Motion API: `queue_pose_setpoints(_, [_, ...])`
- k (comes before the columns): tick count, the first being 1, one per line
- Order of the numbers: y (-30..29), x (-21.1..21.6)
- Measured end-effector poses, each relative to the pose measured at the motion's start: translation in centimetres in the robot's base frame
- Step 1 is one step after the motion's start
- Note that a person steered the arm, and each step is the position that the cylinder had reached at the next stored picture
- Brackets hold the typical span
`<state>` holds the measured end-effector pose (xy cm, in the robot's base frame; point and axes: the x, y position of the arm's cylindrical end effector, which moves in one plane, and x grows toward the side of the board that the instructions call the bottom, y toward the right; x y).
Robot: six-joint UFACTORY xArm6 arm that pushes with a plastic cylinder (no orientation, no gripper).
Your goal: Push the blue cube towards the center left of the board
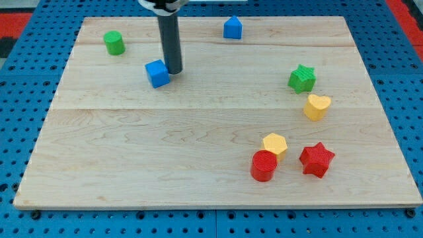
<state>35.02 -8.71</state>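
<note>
Far left on the wooden board: green plastic cylinder. Right of it, blue plastic cube, far-left quarter. My tip touches its right side; a bare rod, no jaws, nothing held. Farther right: blue house-shaped block, red cylinder, yellow hexagon, green star, yellow heart, red star.

— What carries everything?
— A pale wooden board on a blue pegboard surface.
— What lies on it?
— Toward the view's top, a green cylinder, a blue cube and a blue house-shaped block. At the view's right, a green star, a yellow heart, a yellow hexagon, a red cylinder and a red star.
— And my tip?
— Down on the board, just right of the blue cube.
</note>
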Motion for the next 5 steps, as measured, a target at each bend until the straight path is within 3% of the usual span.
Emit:
queue_pose_setpoints(2, [-5.9, 1.4])
queue_pose_setpoints(3, [-5.7, 1.7])
queue_pose_setpoints(5, [1.7, 2.4])
